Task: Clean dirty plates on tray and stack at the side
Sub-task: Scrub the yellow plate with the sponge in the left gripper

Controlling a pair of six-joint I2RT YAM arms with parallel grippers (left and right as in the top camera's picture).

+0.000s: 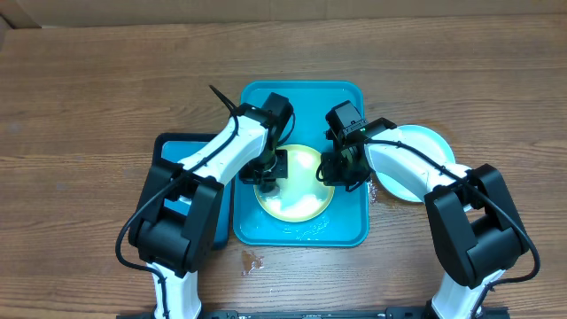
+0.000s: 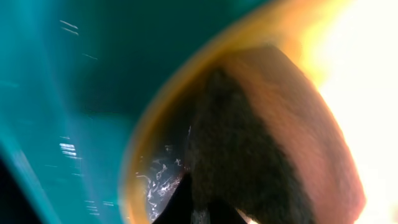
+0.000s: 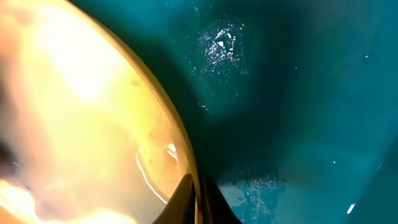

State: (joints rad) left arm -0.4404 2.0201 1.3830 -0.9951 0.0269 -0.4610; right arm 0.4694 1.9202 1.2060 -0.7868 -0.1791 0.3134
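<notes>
Teal plastic fills both of my wrist views: the tray [image 1: 301, 99] sits mid-table with one yellow-green plate [image 1: 297, 202] lying flat in its near half. A pale blue-white plate [image 1: 416, 155] rests on the wooden table [image 1: 89, 89] just beside the tray's right edge. My left gripper [image 2: 199, 208] is pinching a dark, fuzzy sponge [image 2: 249, 137] down on the left side of the yellow-green plate (that view is badly blurred). My right gripper [image 3: 198, 194] has its fingers pressed together on that plate's right rim, where wet streaks glint.
</notes>
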